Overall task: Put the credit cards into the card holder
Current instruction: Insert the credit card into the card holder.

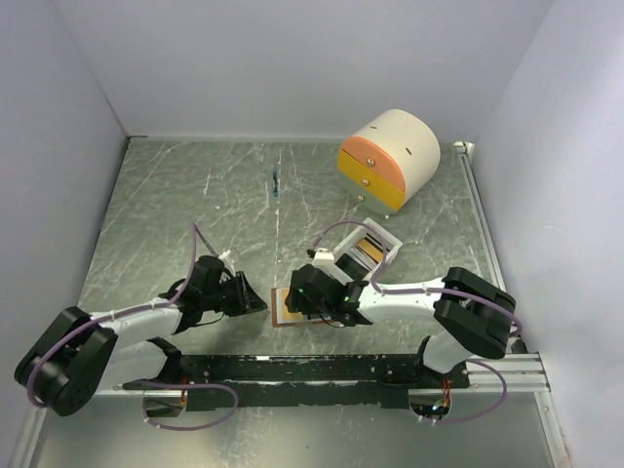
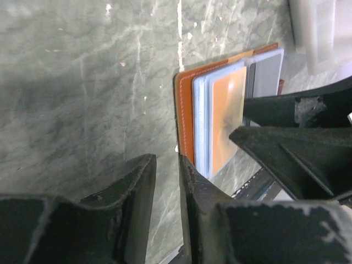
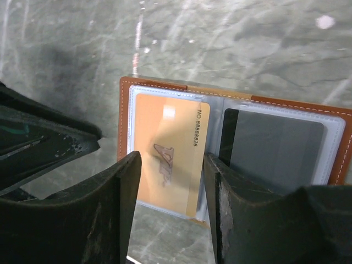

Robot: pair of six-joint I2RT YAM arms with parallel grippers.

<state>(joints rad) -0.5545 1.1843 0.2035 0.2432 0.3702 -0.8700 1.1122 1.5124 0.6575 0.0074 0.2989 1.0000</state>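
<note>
The card holder (image 3: pixel 124 121) lies open between my left pincer (image 2: pixel 166 160), narrowly apart and empty, and my right pincer (image 3: pixel 171 158), apart astride the orange card (image 3: pixel 165 126); a grey card (image 3: pixel 275 148) fills the other sleeve. Cards probably light, stiff, slick: push by a short edge.

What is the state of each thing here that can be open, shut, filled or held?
card holder: open, lying flat on the table.
orange card: in one clear pocket of the holder.
grey card: in the other pocket.
left gripper: slightly open, holding nothing.
right gripper: open, over the orange card.
drawer box: drawers shut.
</note>
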